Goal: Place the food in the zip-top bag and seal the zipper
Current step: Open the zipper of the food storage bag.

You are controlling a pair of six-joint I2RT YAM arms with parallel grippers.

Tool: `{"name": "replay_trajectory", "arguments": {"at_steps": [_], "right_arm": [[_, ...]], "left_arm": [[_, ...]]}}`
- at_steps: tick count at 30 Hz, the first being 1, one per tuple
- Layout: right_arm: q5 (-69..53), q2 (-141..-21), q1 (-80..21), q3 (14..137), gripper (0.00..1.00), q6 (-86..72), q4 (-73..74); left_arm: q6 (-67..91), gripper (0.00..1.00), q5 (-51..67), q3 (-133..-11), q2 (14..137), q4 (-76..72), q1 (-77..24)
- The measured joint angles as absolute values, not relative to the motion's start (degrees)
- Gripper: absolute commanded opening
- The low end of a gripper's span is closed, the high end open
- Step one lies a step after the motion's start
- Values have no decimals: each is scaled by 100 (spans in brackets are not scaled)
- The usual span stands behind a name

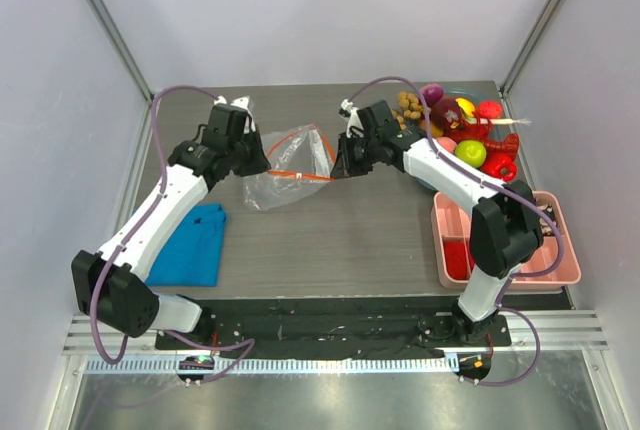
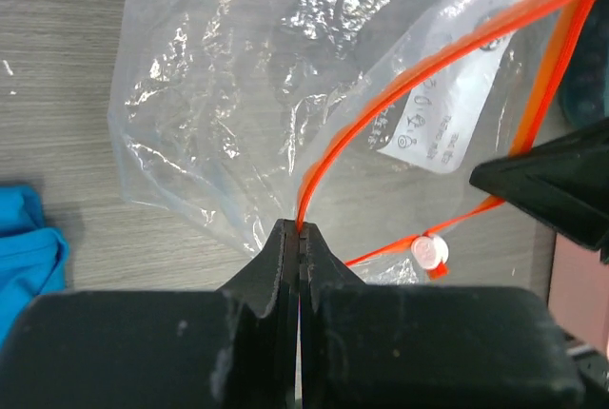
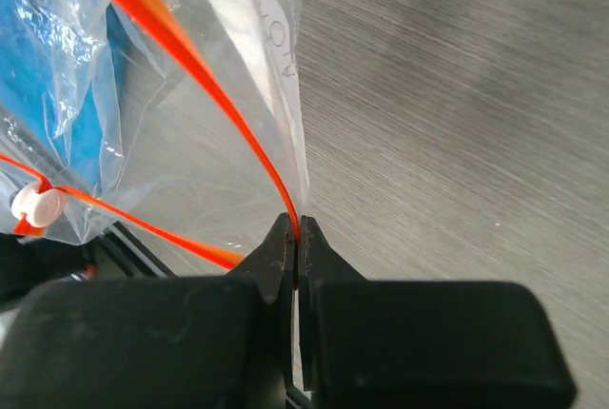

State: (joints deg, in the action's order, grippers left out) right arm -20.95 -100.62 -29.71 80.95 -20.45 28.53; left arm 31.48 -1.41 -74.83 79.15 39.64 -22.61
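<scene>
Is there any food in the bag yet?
No, the clear bag holds nothing in the left wrist view; only the table shows through it.

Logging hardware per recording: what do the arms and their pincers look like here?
The left arm and right arm have white links with black joints. A purple cable loops along each. The left pincer and right pincer are matte black and blocky, tapering to wedge tips. I see no markings.

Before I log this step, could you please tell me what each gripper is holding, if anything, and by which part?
The left gripper and the right gripper each pinch the clear crinkly plastic zip-top bag by its thin orange-red zipper strip.
</scene>
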Motion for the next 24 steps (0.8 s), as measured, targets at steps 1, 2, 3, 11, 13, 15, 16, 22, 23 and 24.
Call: {"name": "replay_trajectory", "arguments": {"at_steps": [1, 2, 3, 11, 13, 15, 16, 22, 23, 24], "right_arm": [[-2082, -10029, -2980, 8123, 8, -1911, 2912], [-2064, -9996, -2980, 8152, 14, -1754, 2991], [-2062, -9977, -2976, 8193, 24, -1627, 3089], [-2040, -9959, -2794, 8586, 1, -873, 3765], [-2040, -9920, -2777, 8626, 3, -797, 3813], [-2038, -9876, -2775, 8652, 35, -755, 3870], [-2040, -9859, -2775, 8659, 45, -738, 3894], [-2047, -9743, -2773, 8698, 92, -523, 4119], [-2056, -9723, -2762, 8779, 93, -464, 4224], [-2073, -9714, -2746, 8847, 94, -438, 4263]], "left_arm": [[3087, 0, -8, -7483, 7887, 3977, -2255], [3028, 0, 207, -7481, 7854, 3990, -2241], [2982, 0, 414, -7481, 7828, 4001, -2228], [3024, 0, 1284, -7319, 7749, 3942, -2209], [3111, 0, 1422, -7236, 7749, 3913, -2211], [3162, 0, 1487, -7177, 7749, 3894, -2211], [3188, 0, 1500, -7170, 7749, 3892, -2211], [3420, 0, 1474, -7168, 7695, 3837, -2211], [3457, 0, 1474, -7170, 7695, 3828, -2211], [3476, 0, 1479, -7168, 7697, 3826, -2211]]}}
